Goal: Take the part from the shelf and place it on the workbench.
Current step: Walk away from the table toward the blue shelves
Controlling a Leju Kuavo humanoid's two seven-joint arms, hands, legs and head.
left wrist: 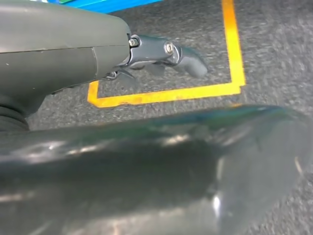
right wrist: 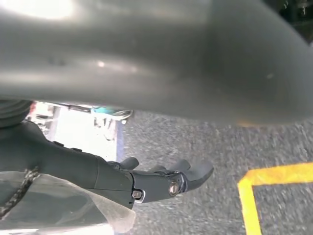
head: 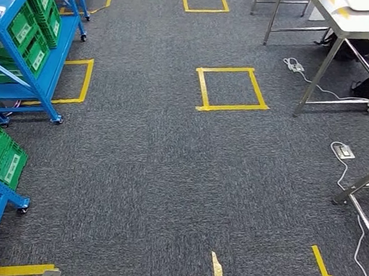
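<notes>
Blue shelf racks (head: 45, 82) with green bins (head: 30, 31) stand along the left of the head view. The white-topped workbench (head: 334, 17) on metal legs is at the far right. I cannot make out the part. My left hand (left wrist: 162, 54) hangs over grey carpet beside a yellow tape corner, its fingers stretched out and holding nothing. My right hand (right wrist: 162, 178) also hangs with its fingers straight and apart from the thumb, nothing between them. A clear film with a dark cord (right wrist: 55, 208) lies by that wrist, on the side of the fingers away from the thumb.
Grey carpet runs between the shelves and the bench, marked with yellow tape squares (head: 232, 89). White cables and a floor socket (head: 344, 150) lie by the bench legs at the right. Another rack with green bins (head: 0, 155) stands at the near left.
</notes>
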